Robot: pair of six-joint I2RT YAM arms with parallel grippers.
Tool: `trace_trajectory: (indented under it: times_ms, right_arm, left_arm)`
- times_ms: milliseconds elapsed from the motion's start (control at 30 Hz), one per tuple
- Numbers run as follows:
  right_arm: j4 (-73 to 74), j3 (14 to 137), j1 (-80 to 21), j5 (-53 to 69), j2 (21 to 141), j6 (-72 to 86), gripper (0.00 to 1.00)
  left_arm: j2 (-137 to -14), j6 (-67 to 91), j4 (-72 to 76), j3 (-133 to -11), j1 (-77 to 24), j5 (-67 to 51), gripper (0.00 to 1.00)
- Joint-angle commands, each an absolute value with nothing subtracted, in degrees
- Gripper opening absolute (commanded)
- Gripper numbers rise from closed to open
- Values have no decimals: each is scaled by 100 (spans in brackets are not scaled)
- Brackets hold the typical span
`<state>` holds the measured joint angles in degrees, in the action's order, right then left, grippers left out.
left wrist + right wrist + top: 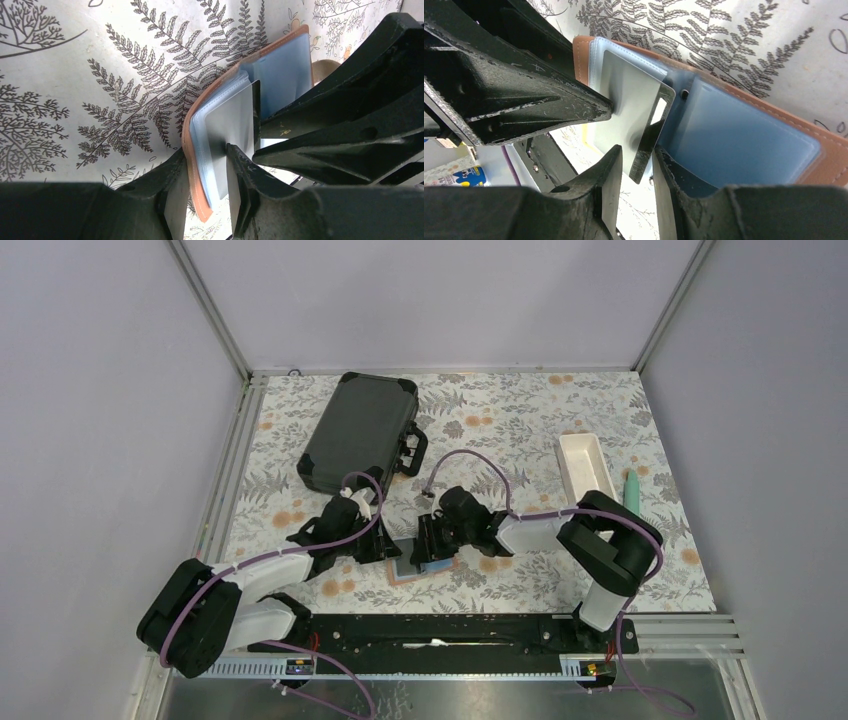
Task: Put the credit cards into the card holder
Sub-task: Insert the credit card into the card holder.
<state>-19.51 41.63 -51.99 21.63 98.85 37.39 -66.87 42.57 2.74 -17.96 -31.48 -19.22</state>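
The tan card holder (405,576) lies open on the floral cloth between both grippers, its pale blue pockets up. In the left wrist view my left gripper (205,150) is part open around its left flap (186,135), with the cover, the sleeves and a dark card (232,120) between its jaws. In the right wrist view the card (629,100) sits partly inside a clear pocket of the card holder (824,165). My right gripper (637,150) straddles the card's free edge, its jaws slightly apart, a gap showing on the left side. In the top view the left gripper (385,543) and the right gripper (428,540) nearly touch.
A large black hard case (360,430) lies at the back left. A long white tray (585,465) and a green pen-like thing (632,490) lie at the back right. A black rail (440,630) runs along the near edge.
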Motion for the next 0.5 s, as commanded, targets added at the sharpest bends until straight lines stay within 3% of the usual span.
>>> trace_trajectory:
  times_ms: [0,467]
  right_arm:
    - [-1954,4424,-5396,2038,10002,3580,36]
    - [-2569,4412,-5633,2021,9944,3522,47]
  left_arm:
    - [-6694,4317,373,-1697,-3138,-1873,33]
    - [-6519,4633,645,-1462,-3138,-1996,33]
